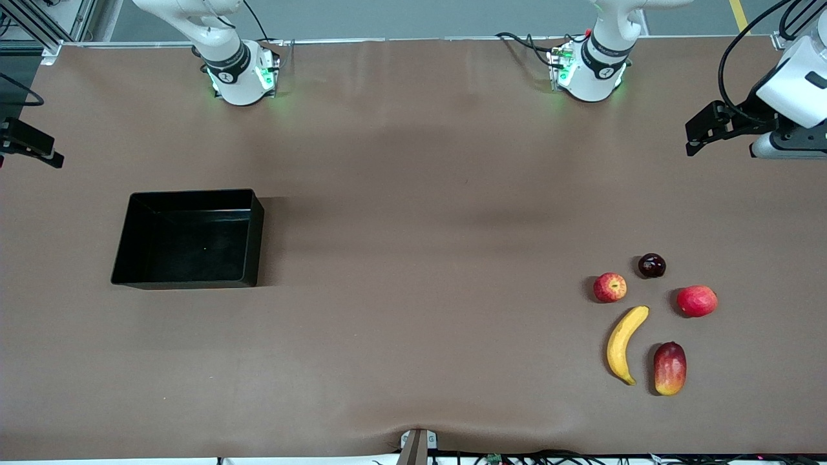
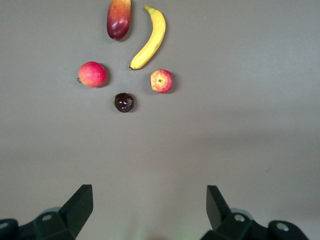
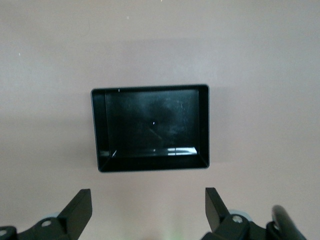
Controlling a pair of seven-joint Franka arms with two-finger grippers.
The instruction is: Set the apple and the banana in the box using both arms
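Note:
The black box (image 1: 187,242) stands empty toward the right arm's end of the table. At the left arm's end lie the streaked red apple (image 1: 610,287) and, nearer the front camera, the long yellow banana (image 1: 625,344). In the left wrist view my left gripper (image 2: 150,205) hangs open and empty high over bare table, well short of the apple (image 2: 161,81) and banana (image 2: 150,39). My right gripper (image 3: 149,207) is also open and empty, high over bare table with the box (image 3: 100,130) ahead of it.
Around the apple and banana lie a dark plum (image 1: 652,265), a plain red fruit (image 1: 697,301) and a red-and-yellow mango (image 1: 669,368). Brown table stretches between box and fruit. Dark hardware (image 1: 711,126) pokes in at the side edge.

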